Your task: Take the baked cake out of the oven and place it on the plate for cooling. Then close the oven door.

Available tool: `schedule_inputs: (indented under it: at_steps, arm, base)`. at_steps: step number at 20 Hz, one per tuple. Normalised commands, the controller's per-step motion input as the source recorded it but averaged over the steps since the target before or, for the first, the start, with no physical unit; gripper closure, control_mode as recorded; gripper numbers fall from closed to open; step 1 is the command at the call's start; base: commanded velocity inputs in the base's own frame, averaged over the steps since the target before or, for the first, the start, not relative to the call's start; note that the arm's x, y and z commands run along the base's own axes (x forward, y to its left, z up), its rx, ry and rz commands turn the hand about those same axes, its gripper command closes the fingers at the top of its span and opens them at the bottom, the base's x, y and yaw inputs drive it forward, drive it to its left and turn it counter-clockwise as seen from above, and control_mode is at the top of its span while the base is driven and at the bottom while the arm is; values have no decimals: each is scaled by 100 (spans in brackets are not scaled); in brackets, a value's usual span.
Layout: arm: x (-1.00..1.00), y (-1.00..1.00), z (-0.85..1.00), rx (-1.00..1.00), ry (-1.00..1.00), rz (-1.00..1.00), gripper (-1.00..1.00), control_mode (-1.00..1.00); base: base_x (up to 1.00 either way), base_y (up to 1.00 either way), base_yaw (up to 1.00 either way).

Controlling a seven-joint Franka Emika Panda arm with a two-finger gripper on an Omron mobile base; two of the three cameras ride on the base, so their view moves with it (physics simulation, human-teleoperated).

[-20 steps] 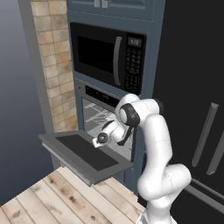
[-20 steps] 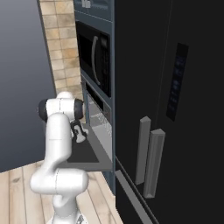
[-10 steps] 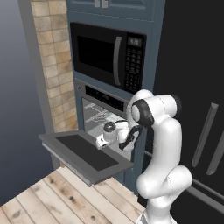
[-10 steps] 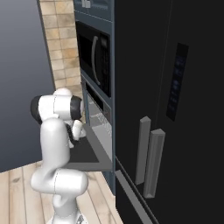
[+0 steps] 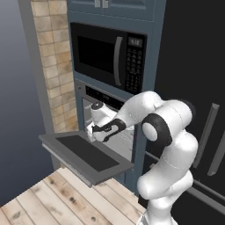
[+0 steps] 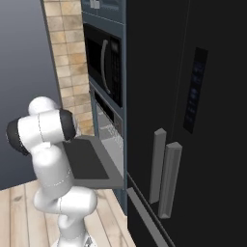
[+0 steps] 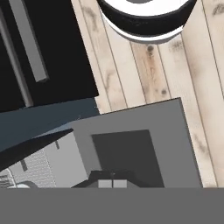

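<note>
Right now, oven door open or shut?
Open. The oven door lies dropped flat, window facing up, in both base views, with the oven cavity exposed behind it. The hand view looks down on it.

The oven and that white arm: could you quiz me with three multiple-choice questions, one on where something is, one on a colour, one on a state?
1. Where is the microwave?
A. Directly above the oven
B. Below the oven
C. On the floor

2. What colour is the window in the oven door?
A. Red
B. Dark
C. Yellow

3. How does the oven door stand?
A. Shut
B. Dropped open, lying flat
C. Taken off

Answers: 1 A, the left base view shows it stacked over the oven. 2 B, a dark pane sits in the grey panel. 3 B, it juts out level over the wooden floor.
</note>
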Motion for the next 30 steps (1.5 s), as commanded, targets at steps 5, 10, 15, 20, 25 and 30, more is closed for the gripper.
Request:
schedule_inputs:
  at_steps: [5,10,15,20,25,30]
  arm:
    - [-54,36,65,-10,4,0,100,-100]
    - [-80,32,5,-2,1,0,100,-100]
    - [-82,28,-4,-2,-3,4,100,-100]
    - [-70,29,-24,-8,-6,5,100,-100]
    - [-50,55,-38,-19,-2,2,100,-100]
    - [-24,76,-28,-20,0,0,100,-100]
  base:
    - [0,0,0]
    - [0,0,0]
    - [0,0,0]
    - [0,0,0]
    - [0,0,0]
    - [0,0,0]
